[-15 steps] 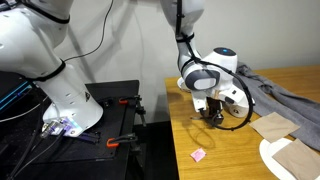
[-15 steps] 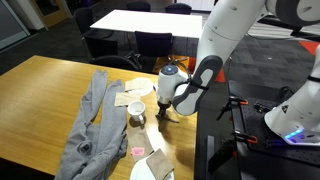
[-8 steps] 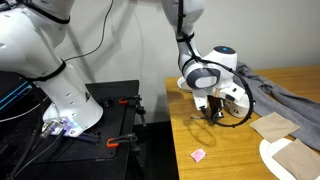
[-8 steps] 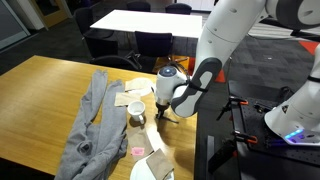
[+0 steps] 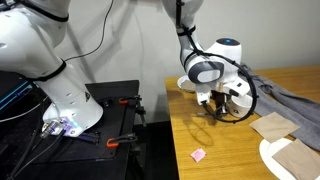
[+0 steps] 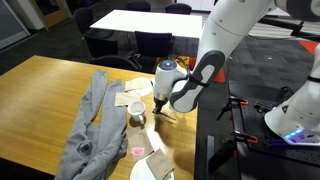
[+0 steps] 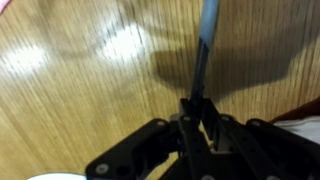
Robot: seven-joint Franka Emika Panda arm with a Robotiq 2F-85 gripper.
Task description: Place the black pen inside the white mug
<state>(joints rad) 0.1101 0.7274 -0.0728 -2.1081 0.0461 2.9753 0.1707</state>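
In the wrist view my gripper point(image 7: 197, 115) is shut on the black pen point(image 7: 205, 50). The pen's thin shaft sticks out beyond the fingertips over the wooden table point(image 7: 80, 90). In both exterior views the gripper point(image 5: 219, 102) point(image 6: 160, 110) hangs just above the table near its edge. The white mug point(image 6: 136, 117) stands upright on the table just beside the gripper, its mouth open and white. The pen itself can be made out as a thin dark shaft in the second exterior view.
A grey cloth point(image 6: 90, 120) point(image 5: 290, 88) lies spread over the table. Brown paper napkins point(image 5: 272, 124) and a white plate point(image 5: 272, 160) lie near the mug. A small pink scrap point(image 5: 198, 155) point(image 6: 138, 151) sits near the table edge. A black bench with clamps point(image 5: 112, 105) adjoins the table.
The jaws have closed on the pen, and the gripper has risen a little off the table with it.
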